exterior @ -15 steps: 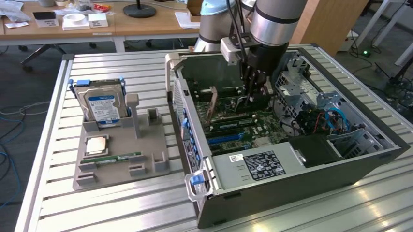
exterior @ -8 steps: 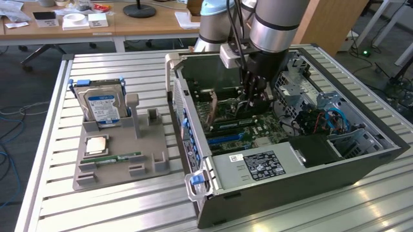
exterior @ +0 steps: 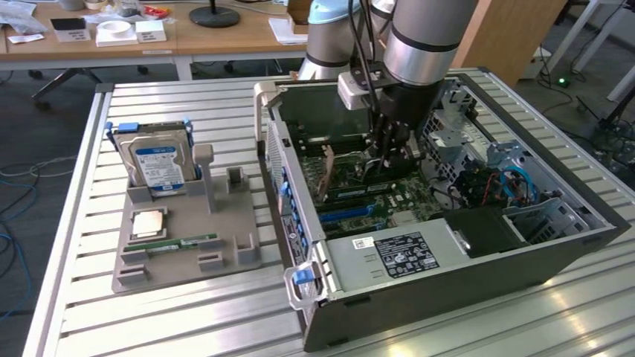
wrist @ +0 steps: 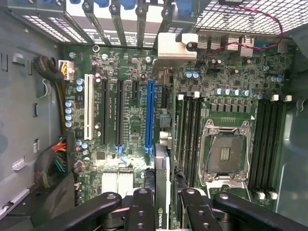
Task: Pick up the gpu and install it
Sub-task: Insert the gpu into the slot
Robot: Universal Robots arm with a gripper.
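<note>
Currently the arm point(exterior: 421, 37) is seen lowered almost straight down from above into the open computer case point(exterior: 436, 268), which is laid on its side on the slatted metal table point(exterior: 178, 327); the wrist is held vertical and the gripper point(exterior: 385, 160) is sunk among the boards inside. In the wrist view the gpu point(wrist: 160, 183) is seen edge-on, pinched between the dark fingers point(wrist: 142, 207) of the gripper, whose jaws are closed on its two faces; the card is held over the motherboard point(wrist: 120, 62), just beside the long blue slot point(wrist: 149, 115) and between it and the memory slots point(wrist: 190, 134). At the exterior view's left a hard drive point(exterior: 159, 167) is stood upright in a grey tray point(exterior: 189, 260), well apart from the case.
</note>
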